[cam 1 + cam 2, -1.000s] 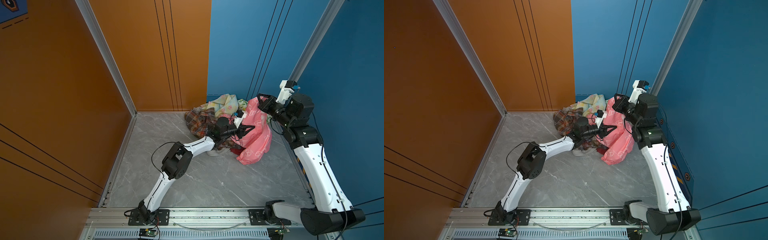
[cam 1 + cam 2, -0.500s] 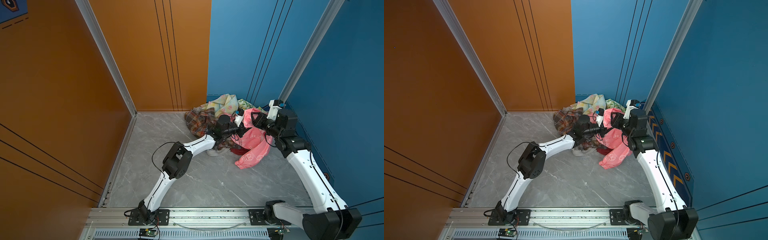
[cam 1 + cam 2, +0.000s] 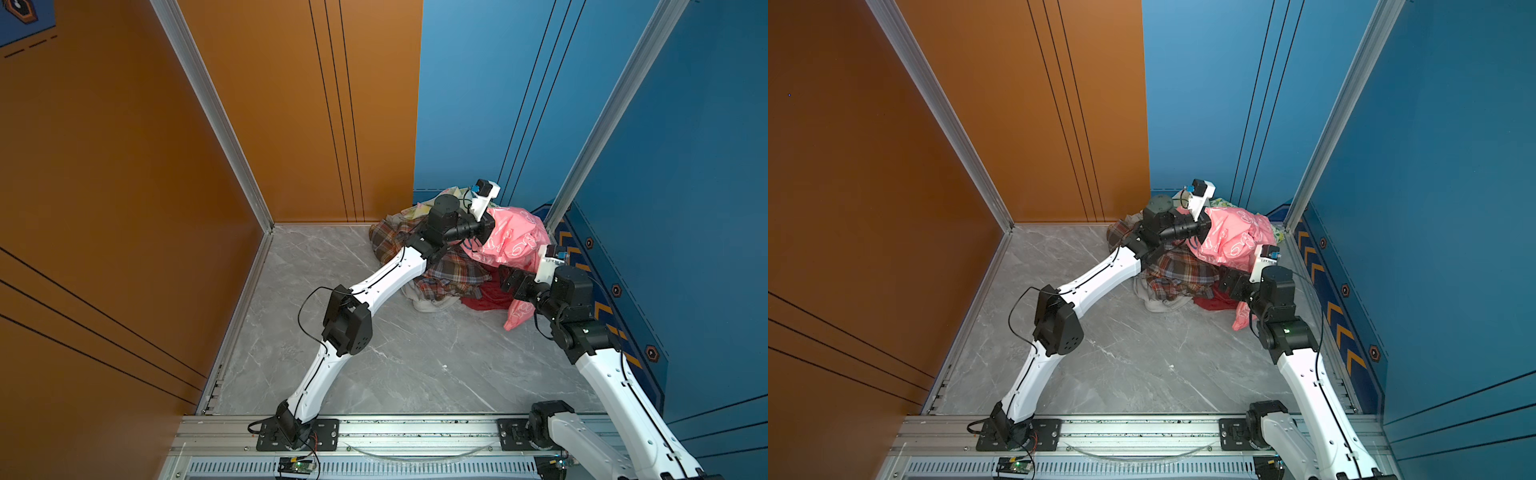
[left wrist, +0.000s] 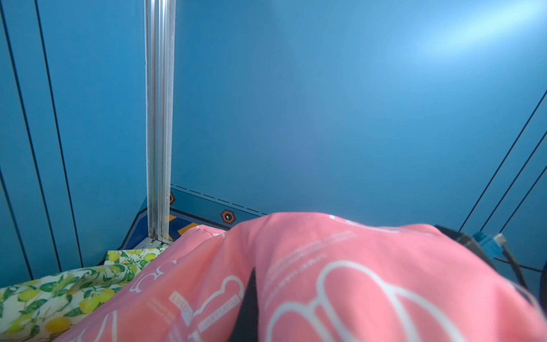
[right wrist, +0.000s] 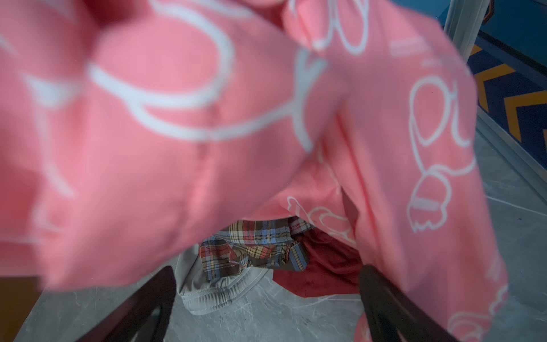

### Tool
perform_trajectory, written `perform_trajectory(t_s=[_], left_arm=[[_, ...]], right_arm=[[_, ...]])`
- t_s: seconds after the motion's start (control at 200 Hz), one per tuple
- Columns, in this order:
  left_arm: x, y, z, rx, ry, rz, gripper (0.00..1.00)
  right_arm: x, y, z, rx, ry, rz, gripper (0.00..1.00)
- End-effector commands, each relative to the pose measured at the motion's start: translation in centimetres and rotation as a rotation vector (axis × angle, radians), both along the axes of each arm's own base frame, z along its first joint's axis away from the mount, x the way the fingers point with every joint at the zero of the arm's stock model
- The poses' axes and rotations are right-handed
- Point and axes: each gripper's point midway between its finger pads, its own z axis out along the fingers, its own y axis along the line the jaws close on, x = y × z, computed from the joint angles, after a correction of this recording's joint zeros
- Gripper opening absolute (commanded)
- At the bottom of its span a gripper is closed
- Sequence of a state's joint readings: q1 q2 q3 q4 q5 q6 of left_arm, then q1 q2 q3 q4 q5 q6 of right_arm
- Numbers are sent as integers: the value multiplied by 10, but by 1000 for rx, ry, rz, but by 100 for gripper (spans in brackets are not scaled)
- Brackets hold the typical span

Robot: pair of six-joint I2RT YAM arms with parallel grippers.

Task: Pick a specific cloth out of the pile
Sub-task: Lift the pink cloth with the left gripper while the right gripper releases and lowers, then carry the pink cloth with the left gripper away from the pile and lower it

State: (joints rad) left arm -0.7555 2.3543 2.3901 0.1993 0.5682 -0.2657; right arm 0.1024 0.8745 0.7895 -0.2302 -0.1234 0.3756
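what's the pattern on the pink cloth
The cloth is coral pink with white outline cartoon shapes and small lettering; right wrist view shows it best.

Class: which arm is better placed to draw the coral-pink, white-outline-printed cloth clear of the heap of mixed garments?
Probably left: the left gripper is shut on the coral-pink cloth, holding part of it up over the heap; the right gripper hangs open, holding nothing.
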Motion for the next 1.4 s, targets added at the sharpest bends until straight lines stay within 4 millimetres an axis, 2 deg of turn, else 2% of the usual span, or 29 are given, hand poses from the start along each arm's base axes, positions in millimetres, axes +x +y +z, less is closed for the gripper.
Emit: perform_trajectory(t_s=[0.0,0.22,0.485,0.916,1.396], left_arm=[[-4,25,63,-49,-117,54,0],[-4,56,112,-83,-189,131,0],[-7,96,160,-98,-296,231,0],[12,171,196,-50,-368,420,0],[9,261,251,-79,-448,627,0]], right_arm=[[-1,-8,0,-64,-52,-18,100],[-4,-5,-4,-108,-85,-13,100],[0,22,-9,-184,-68,73,100],[9,59,-13,-263,-85,175,100],[9,69,-23,-306,-96,203,100]])
